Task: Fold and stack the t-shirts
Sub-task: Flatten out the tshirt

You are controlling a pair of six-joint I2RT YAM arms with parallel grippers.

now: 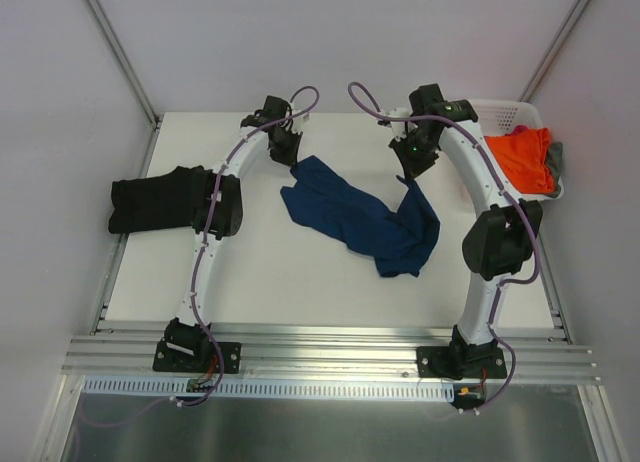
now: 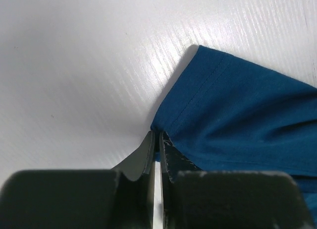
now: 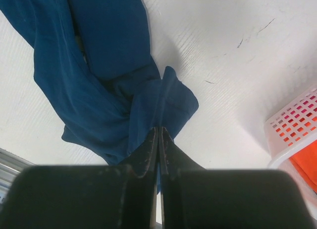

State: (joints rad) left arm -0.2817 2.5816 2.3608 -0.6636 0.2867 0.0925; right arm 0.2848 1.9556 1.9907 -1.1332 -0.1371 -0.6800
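Cloth is pinched in both your claws: the navy t-shirt [image 1: 360, 217] lies crumpled on the table [image 1: 290, 282], spread between them. Your left gripper [image 2: 157, 140] is closed tight on a hemmed corner at the shirt's far-left end. Your right gripper [image 3: 158, 135] is clamped on a bunched fold at its far-right end, near the white basket [image 1: 510, 109].

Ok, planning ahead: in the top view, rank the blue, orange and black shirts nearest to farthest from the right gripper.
1. The blue shirt, held by the right gripper, centre.
2. The orange shirt, in the basket, right.
3. The black shirt, far left.
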